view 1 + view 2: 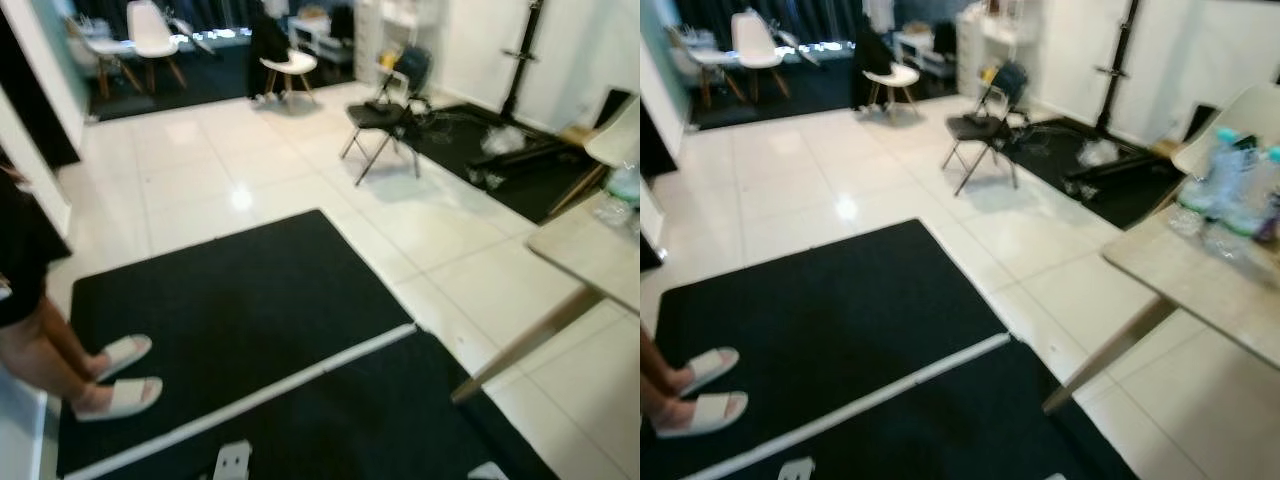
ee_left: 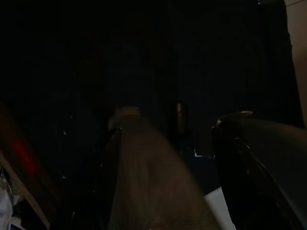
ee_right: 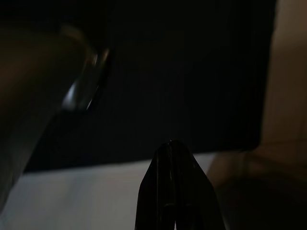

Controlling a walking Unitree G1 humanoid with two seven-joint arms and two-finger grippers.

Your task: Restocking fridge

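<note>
Right eye view, mid-walk and slightly blurred: I stand on a black floor mat (image 1: 830, 320) in a tiled room, with the restocking barely begun as far as I can judge, since no fridge is before me and nothing is in my hands. The stock I take to be for the fridge, a cluster of clear water bottles (image 1: 1230, 190) with blue caps, stands on the pale wooden table (image 1: 1200, 285) to my right, near its far edge; I count at least two and perhaps three (the blur and the frame's edge make a firm count impossible). What is left, by my reading, is nearly everything: reach the table, pick up the bottles, find the fridge and load them. My right gripper (image 3: 171, 191) hangs idle at my side in the dark, its two black fingers pressed together on nothing; my left gripper (image 2: 192, 158) hangs idle too, its fingers apart with nothing between them. A white strip (image 1: 860, 400) crosses the mat in a single diagonal line. One person stands at my left, two feet in two white slippers (image 1: 120, 375) on the mat's edge. Farther off I count one black folding chair (image 1: 980, 135) on the tiles, two white chairs (image 1: 755, 50) by the back wall, and one black stand (image 1: 1120, 60) near the corner.
</note>
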